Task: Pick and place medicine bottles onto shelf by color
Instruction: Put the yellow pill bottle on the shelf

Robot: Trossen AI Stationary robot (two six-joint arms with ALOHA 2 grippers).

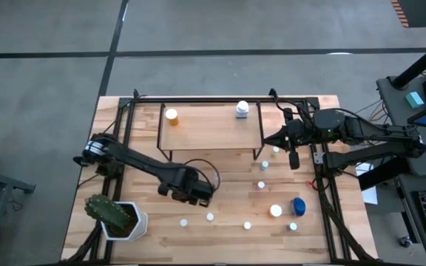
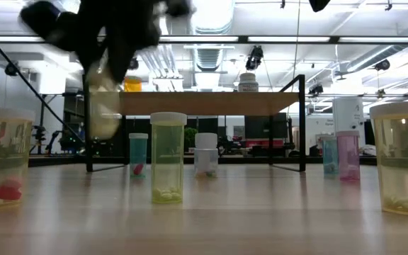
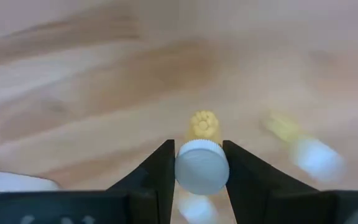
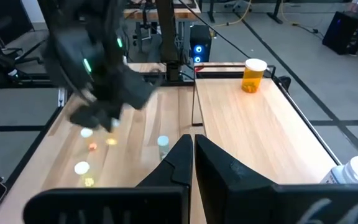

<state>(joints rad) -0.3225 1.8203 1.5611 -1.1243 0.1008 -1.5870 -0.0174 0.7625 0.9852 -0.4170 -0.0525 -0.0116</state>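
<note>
Pick step: left gripper (image 3: 199,167) had its fingers clamped on a yellow bottle (image 3: 201,163) in front of the shelf (image 1: 213,125); next, carry to the shelf's orange bottle (image 1: 171,116); right gripper (image 4: 191,152), fingers closed, waited beside the shelf.

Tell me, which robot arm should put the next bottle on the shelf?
Probably the left: its end effector is shut on a white-capped yellow bottle. The right end effector is shut and empty beside the shelf.

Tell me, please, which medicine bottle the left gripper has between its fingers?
The yellow-bodied, white-capped bottle at the left gripper. It alone sits between two fingers, lifted above the table; the others stand free on the table or shelf.
</note>
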